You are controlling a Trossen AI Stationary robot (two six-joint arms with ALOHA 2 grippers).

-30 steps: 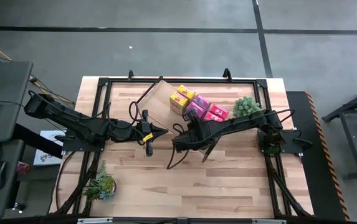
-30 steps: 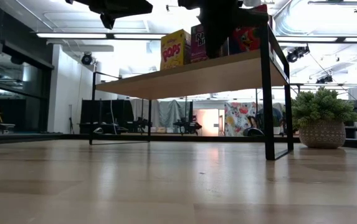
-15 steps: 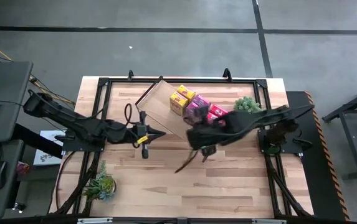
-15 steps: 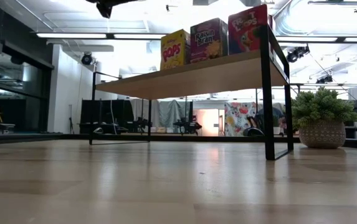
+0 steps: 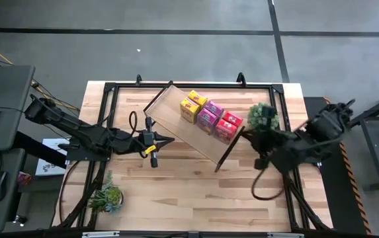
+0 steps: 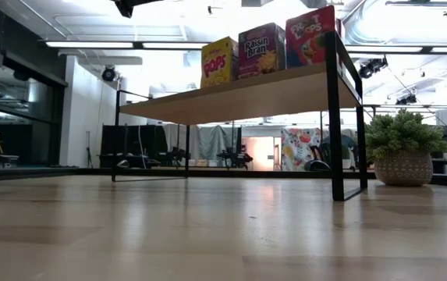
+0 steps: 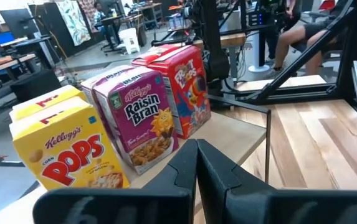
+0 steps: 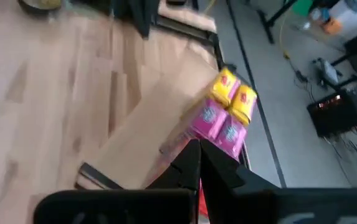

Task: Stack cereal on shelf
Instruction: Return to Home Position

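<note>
Right, the cereal boxes (image 5: 209,116) are sitting on the shelf (image 5: 169,109), so I'm reckoning only homing remains. My left hand (image 7: 196,146) is hovering beside the shelf, my right hand (image 8: 197,144) off its red-box end, both pinched shut, empty; next: folding back.

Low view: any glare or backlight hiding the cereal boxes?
Low view: bright ceiling lights behind the shelf blow out the background, but the cereal boxes read clearly; the tabletop carries a pale sheen. Left wrist view: cereal boxes evenly lit, no glare.
</note>
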